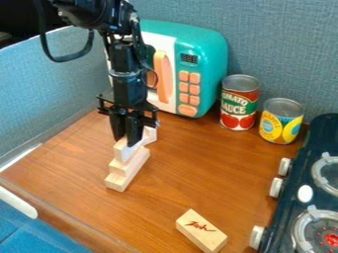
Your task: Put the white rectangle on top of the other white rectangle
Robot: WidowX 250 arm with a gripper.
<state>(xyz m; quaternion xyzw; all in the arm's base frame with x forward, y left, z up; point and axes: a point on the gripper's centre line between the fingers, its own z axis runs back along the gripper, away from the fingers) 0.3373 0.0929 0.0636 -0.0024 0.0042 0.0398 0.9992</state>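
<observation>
Prob the placing step tbh. White rectangular block (121, 152) is at the top of the stepped wooden stack (118, 182), left side of the worktop (198, 173), w/ the tool (125, 142) right at it. Can't tell if it's clamped on or loose. Next: square it up, release, lift straight up asap.

- The camera looks down at a slant on the wooden counter (198, 168), from moderately near.
- It faces the blue-grey partition (284, 39) along the top, with the toy microwave (215, 59) upper centre and the stove (322, 129) at right.
</observation>
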